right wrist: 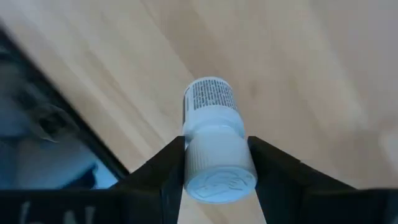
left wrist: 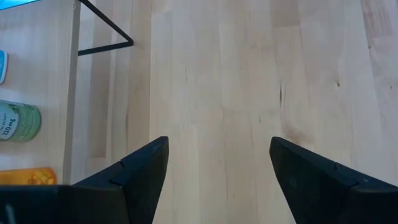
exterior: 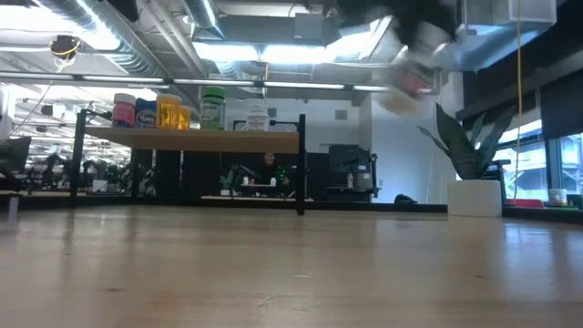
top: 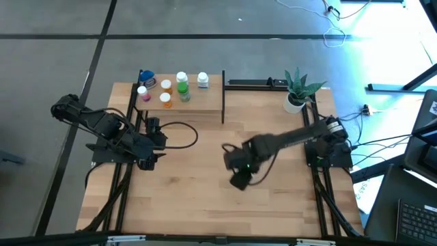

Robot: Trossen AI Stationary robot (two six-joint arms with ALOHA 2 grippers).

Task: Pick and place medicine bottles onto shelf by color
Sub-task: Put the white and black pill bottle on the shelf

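My right gripper (top: 239, 179) hovers over the middle of the table, shut on a white medicine bottle (right wrist: 211, 106) with a white cap. In the low view, gripper and bottle (exterior: 410, 84) are a blur high above the tabletop. The wooden shelf (top: 205, 102) stands at the table's far left. On it stand a blue (top: 147, 76), a pink (top: 143, 92), two orange (top: 166, 85), a green (top: 181, 78) and two white bottles (top: 203, 80). My left gripper (left wrist: 217, 180) waits open above bare table, just in front of the shelf. My right gripper pinches the white bottle's cap (right wrist: 194, 155) between its two fingers, one on each side. The fingers come from above, pointing steeply down. The bottle hangs below them, cap up and body toward the table, lifted clear of the wood.
A potted plant (top: 298, 89) in a white pot stands at the table's far right. A black bar (top: 256, 83) lies along the far edge between shelf and plant. Thin black posts (top: 223, 96) edge the shelf. Bare wood stretches over the table's centre and near side.
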